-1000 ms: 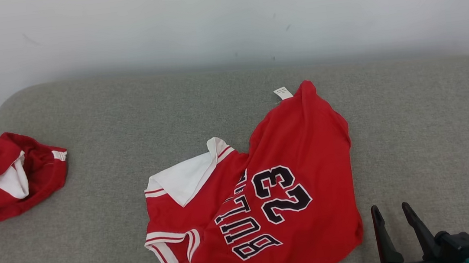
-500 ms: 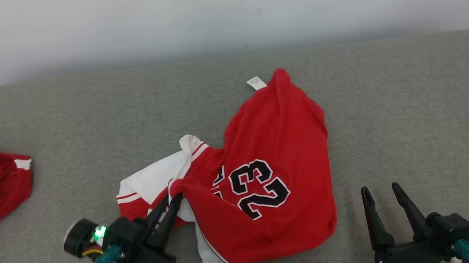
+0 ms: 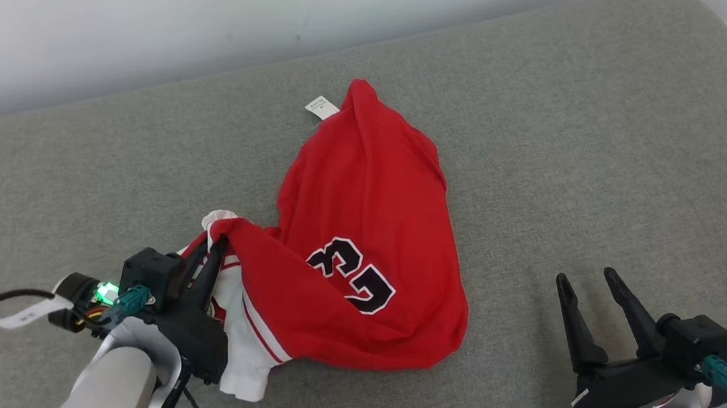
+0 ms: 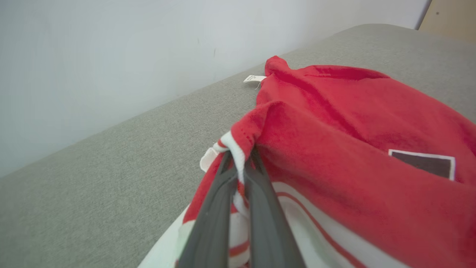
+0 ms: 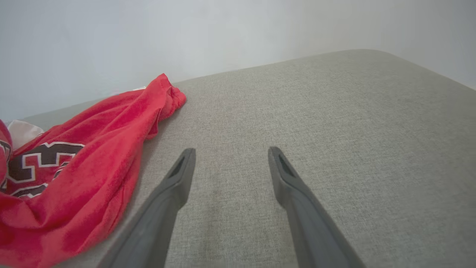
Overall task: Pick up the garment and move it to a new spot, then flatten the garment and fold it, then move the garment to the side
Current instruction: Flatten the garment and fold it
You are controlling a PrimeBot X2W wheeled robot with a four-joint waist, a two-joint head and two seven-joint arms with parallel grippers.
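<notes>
in the left gripper (image 3: 217,242), red garment (image 3: 361,184)

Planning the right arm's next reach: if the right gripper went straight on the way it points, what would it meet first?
Probably the bare grey cushion, though depth is unclear. The right gripper points past the red jersey, which lies to its left.

You see the garment (image 3: 367,176), a red jersey with white, red-striped trim and black numerals (image 3: 352,274) edged in white, lying crumpled on the grey fabric surface (image 3: 600,138). Its far end narrows to a point just beside a small white tag (image 3: 321,107). Its left edge is raised and draped over the body, pinched between the fingers of the left pincer (image 3: 214,247).
</notes>
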